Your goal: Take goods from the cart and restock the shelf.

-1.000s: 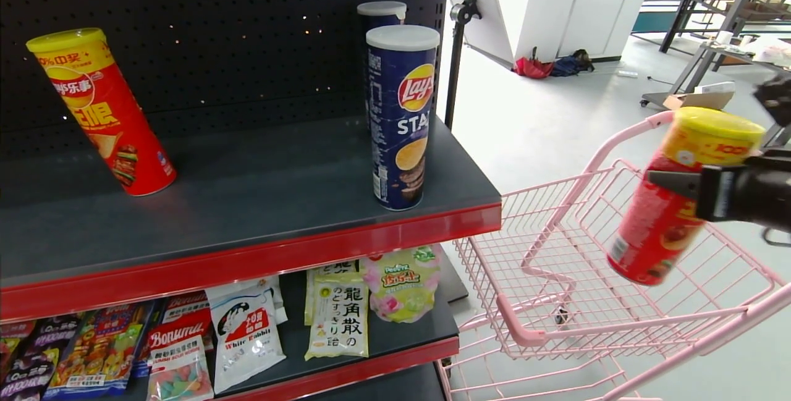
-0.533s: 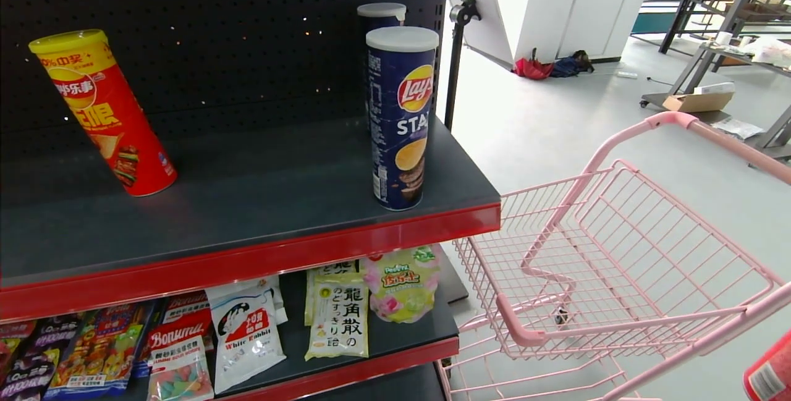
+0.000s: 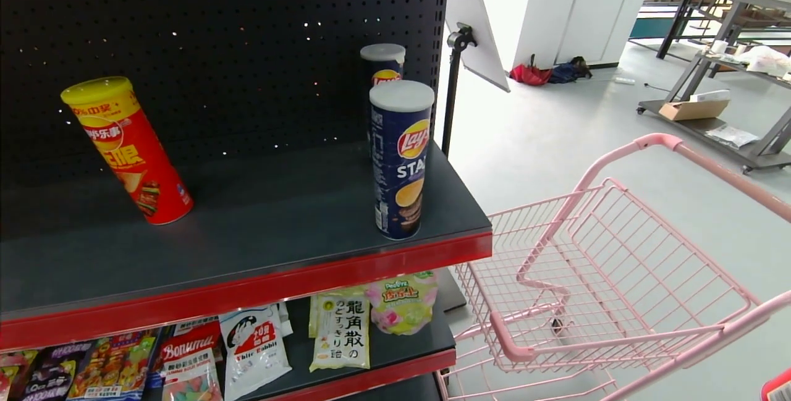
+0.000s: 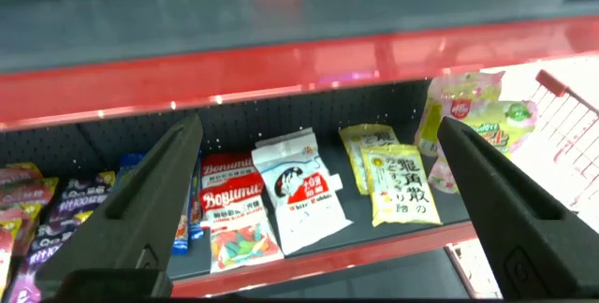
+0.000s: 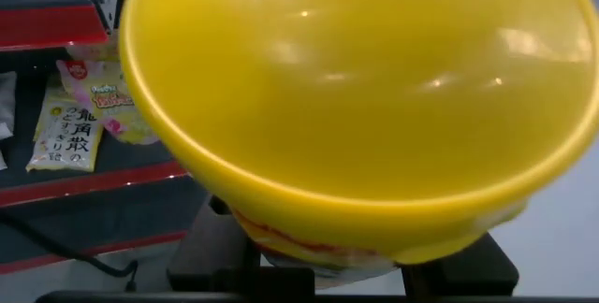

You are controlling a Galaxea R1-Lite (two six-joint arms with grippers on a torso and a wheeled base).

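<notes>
On the dark top shelf point(image 3: 259, 228) a red chip can with a yellow lid point(image 3: 126, 151) stands tilted at the left. Two blue chip cans stand at the right end, one at the front point(image 3: 400, 160) and one behind it point(image 3: 383, 61). The pink wire cart point(image 3: 618, 265) is parked to the right of the shelf. My right gripper point(image 5: 337, 267) is shut on another red chip can, whose yellow lid point(image 5: 365, 88) looms close in the right wrist view; a sliver of this can point(image 3: 780, 387) pokes into the head view's lower right corner. My left gripper point(image 4: 323, 209) hangs open before the lower shelf.
Snack bags point(image 3: 337, 333) lie in a row on the lower shelf point(image 4: 309, 214). The red front lip point(image 3: 259, 293) edges the top shelf, with a black pegboard point(image 3: 216, 30) behind. Bare shelf lies between the red can and the blue cans. A stand with a white board point(image 3: 460, 42) is beyond the shelf's right end.
The right arm with its red can moved level from above the cart to the head view's lower right corner. The head camera has shifted, so shelf and cart sit lower in the picture.
</notes>
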